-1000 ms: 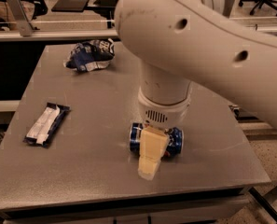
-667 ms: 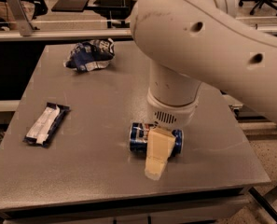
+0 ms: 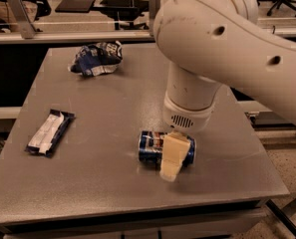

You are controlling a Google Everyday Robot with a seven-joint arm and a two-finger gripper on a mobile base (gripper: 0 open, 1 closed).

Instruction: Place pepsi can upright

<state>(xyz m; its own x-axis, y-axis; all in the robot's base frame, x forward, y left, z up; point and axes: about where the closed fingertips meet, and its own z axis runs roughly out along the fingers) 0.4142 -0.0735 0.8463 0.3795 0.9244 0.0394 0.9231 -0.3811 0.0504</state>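
**Current state.** The pepsi can (image 3: 150, 149) lies on its side on the grey table (image 3: 112, 108), toward 5 o'clock from the table's centre. Its long axis runs roughly from 9 o'clock to 3 o'clock. The gripper (image 3: 173, 156) is directly over the can, at the end of the large white arm (image 3: 212, 49), which comes in from 2 o'clock. The gripper's lower end overlaps the can's near side, at about the middle of its length. Its far side is hidden behind the can and the wrist. Whether the gripper is clamped on the can or only straddles it cannot be told.

**Step in hand (judged).** Securing the can across its body, before turning it onto one end.

**Procedure notes.**
1. Grip across the round body, not the silver ends. The thin wall can dent and is smooth, so firm but moderate pressure is advised.
2. Keep the grip near mid-length so the can does not swing when it leaves the table.
3. A can on its side rolls freely toward 12 or 6 o'clock. Close squarely so that neither side pushes it away.
4. Lift clear of the table before rotating the can to vertical.
5. Lower until the bottom rim sits flat, then release. Letting go of a tilted can will probably tip it.

**Clearances.** The crumpled snack bag (image 3: 96, 59) at 11 o'clock and the bar wrapper (image 3: 49, 132) at 9 o'clock are both well apart from the can.
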